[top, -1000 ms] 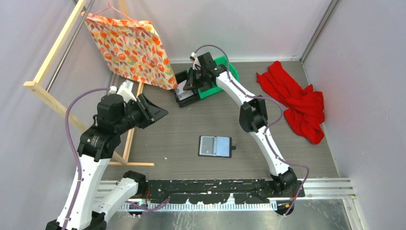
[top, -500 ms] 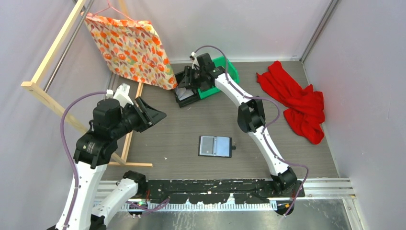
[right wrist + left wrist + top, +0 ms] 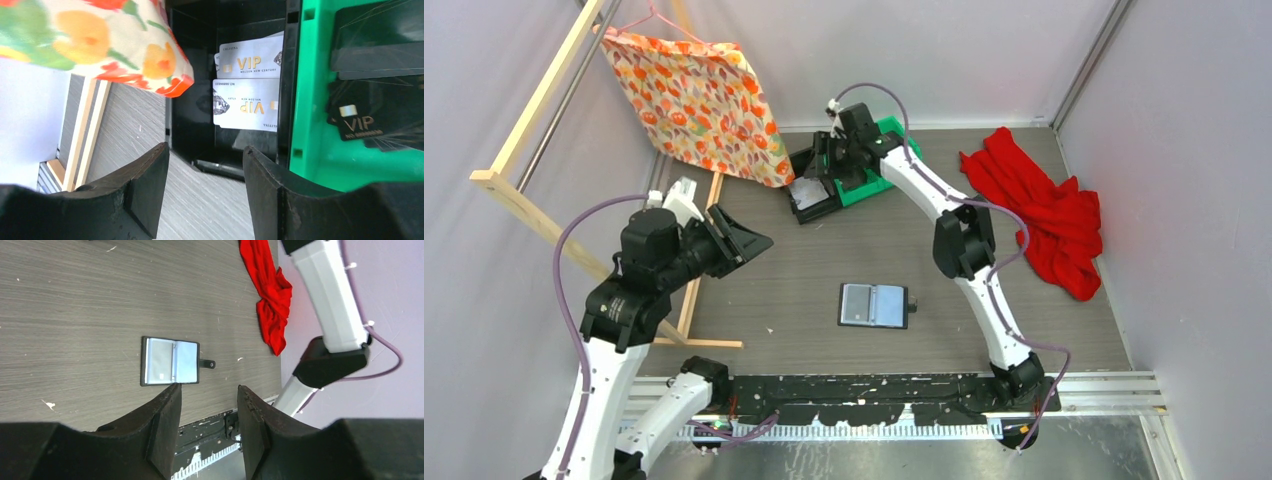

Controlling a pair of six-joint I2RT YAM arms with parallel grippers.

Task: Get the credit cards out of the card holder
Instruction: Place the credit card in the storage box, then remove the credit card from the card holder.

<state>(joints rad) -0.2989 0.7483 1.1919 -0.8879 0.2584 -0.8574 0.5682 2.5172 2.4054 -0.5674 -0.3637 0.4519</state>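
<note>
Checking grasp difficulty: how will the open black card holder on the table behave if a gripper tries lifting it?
The card holder lies flat, so probably hard to get under. Its centre fold likely flops; glossy sleeves may slip.

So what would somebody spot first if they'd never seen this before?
Probably the bright red cloth crumpled at the far right, and the orange flowery cloth hanging on the wooden rack at the far left. Next comes the black card holder lying open mid-table. The right gripper is open over a black bin with white VIP cards inside.
</note>
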